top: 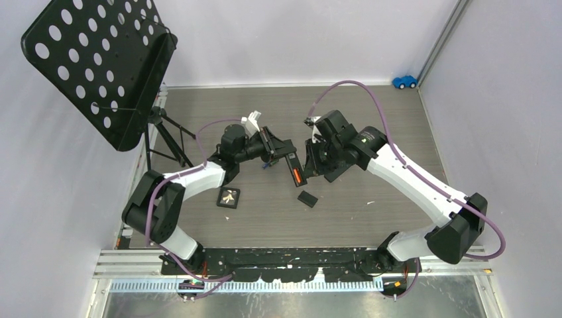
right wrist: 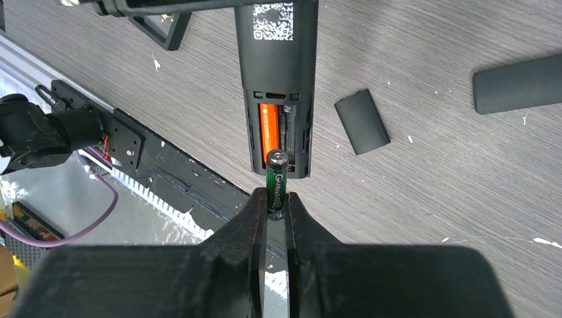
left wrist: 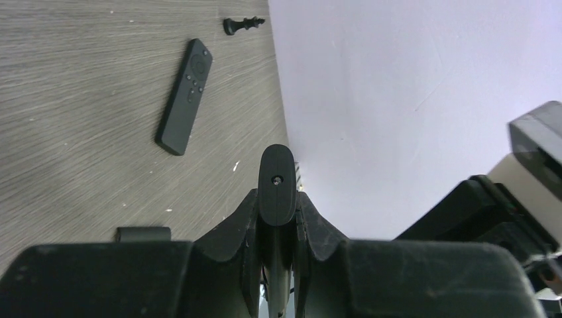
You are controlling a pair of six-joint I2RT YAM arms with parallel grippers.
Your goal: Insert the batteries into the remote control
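Green battery (right wrist: pixel 277 180), clamped in my right gripper (right wrist: pixel 276 204), sits at the open end of the remote control (right wrist: pixel 276 73), its slot free beside the orange battery (right wrist: pixel 267 129). My left gripper (left wrist: pixel 276 207) clamps that remote control. The cover plate (right wrist: pixel 362 121) lies just beside it.

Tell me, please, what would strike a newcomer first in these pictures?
The right gripper pinches a dark green battery at the open compartment of the remote, above the middle of the table. An orange battery already sits in one slot, and the left gripper holds the remote's other end.
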